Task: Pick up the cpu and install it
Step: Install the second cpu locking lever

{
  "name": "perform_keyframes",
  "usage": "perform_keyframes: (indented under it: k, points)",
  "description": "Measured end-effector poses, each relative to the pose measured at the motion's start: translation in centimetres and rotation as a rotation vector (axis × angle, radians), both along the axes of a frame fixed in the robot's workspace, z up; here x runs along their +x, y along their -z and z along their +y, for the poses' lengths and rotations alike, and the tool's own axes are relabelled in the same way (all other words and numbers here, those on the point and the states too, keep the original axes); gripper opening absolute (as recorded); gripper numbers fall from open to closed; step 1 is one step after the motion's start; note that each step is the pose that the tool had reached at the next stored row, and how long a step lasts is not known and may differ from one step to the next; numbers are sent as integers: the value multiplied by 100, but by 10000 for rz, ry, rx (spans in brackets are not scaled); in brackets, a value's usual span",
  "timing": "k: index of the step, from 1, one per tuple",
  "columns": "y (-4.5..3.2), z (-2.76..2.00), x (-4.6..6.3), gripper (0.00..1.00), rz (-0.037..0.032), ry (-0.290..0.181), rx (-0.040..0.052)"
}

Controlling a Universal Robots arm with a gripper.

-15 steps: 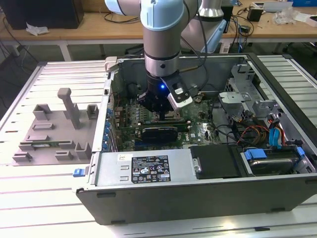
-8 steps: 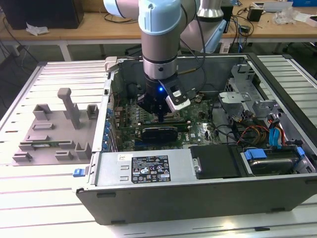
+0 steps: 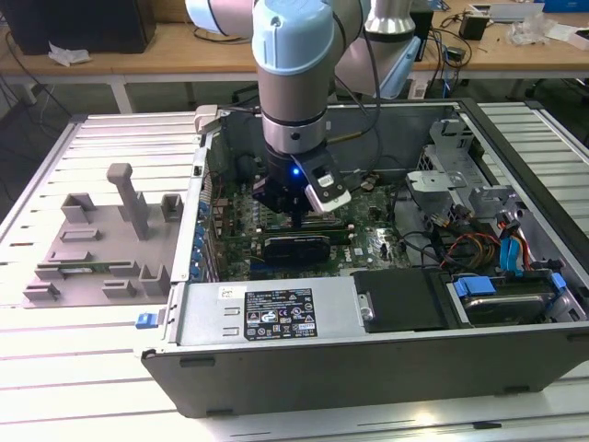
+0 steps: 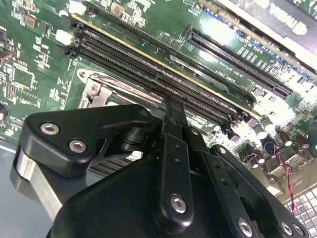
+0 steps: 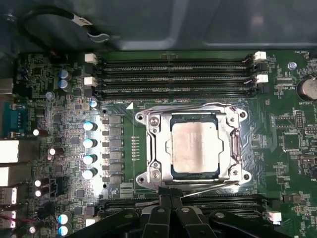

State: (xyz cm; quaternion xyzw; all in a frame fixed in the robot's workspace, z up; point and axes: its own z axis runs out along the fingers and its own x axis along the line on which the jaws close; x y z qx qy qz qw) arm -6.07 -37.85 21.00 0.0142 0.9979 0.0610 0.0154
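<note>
I have the arm reaching down into the open computer case (image 3: 515, 368), with the gripper (image 3: 296, 204) low over the motherboard (image 3: 368, 241) in the exterior view. In the first wrist view the cpu (image 5: 194, 147) sits flat inside the metal socket frame (image 5: 151, 148), its silver top showing through the frame's opening, with the frame's thin wire lever (image 5: 208, 187) running along the side nearest the gripper's black fingers (image 5: 163, 218). Nothing sits between those fingers; their tips meet just beside the socket frame, so I read the tool as closed and holding nothing. In the second wrist view the gripper (image 4: 171, 119) points its narrow tip at the edge of the socket frame (image 4: 99, 82), next to the long black memory slots (image 4: 148, 64). On the exterior view's left, outside the case, a grey parts fixture (image 3: 101, 244) rests on the slatted table (image 3: 83, 368).
</note>
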Motion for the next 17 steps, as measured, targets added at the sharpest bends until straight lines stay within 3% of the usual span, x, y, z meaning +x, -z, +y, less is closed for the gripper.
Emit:
perform_keyframes:
  k: [3,12,17]
  points:
    - [7,-11,-28,11,-25,-12,227]
    - [19,-120,-111,11,-33,-20,393]
    - [57,-124,-137,11,-58,-25,666]
